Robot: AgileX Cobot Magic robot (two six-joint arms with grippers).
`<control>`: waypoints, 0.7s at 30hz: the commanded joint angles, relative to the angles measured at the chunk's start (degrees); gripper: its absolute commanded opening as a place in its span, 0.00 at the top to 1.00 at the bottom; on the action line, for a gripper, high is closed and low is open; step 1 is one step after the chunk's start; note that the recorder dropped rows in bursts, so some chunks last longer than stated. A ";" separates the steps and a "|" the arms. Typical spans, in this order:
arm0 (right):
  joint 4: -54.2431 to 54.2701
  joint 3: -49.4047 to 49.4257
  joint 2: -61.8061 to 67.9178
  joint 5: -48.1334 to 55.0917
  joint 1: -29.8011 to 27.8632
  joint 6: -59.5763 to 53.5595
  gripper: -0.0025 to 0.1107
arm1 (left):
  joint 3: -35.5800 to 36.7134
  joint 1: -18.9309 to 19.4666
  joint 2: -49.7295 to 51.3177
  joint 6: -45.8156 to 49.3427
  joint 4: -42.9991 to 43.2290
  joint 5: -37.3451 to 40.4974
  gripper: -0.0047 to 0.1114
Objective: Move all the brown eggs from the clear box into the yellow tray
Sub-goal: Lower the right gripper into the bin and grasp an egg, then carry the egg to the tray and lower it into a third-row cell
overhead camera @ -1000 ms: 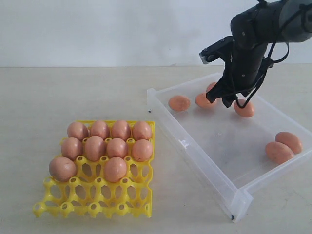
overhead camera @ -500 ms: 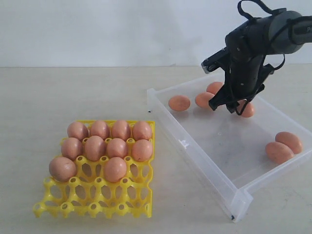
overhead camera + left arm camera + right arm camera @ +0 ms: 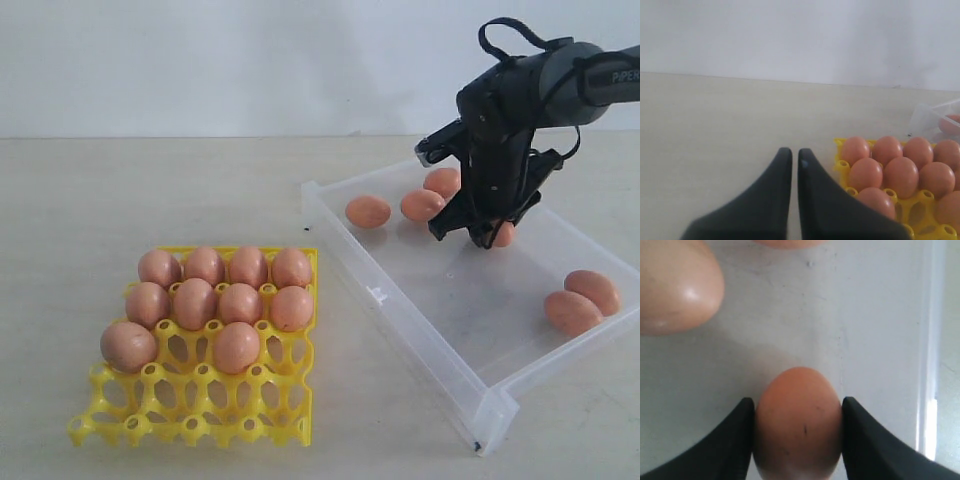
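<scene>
Several brown eggs (image 3: 195, 303) fill the far cups of the yellow tray (image 3: 190, 415) at the front left. The clear box (image 3: 420, 320) on the right holds loose eggs: one (image 3: 368, 211) near its far left corner, a pair (image 3: 422, 204) beside it, and two (image 3: 573, 312) at its right end. My right gripper (image 3: 480, 235) reaches down into the box. In the right wrist view its fingertips (image 3: 798, 402) press both sides of one brown egg (image 3: 798, 422) resting on the box floor. My left gripper (image 3: 794, 152) is shut and empty, held well above the table, short of the tray (image 3: 842, 165).
Another egg (image 3: 675, 287) lies close to the gripped one. The box wall (image 3: 927, 365) runs just past the right finger. The tray's near two rows of cups (image 3: 230, 400) are mostly bare. Pale tabletop (image 3: 150, 190) surrounds the tray and the box.
The right arm has lowered into the box and its jaws have narrowed onto an egg near the far wall. Tray, box and other eggs have not moved.
</scene>
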 commanded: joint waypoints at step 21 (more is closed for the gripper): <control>31.10 49.12 -30.26 -95.56 31.36 1.21 0.98 | 0.23 -0.22 -0.15 -0.48 -0.16 -0.36 0.92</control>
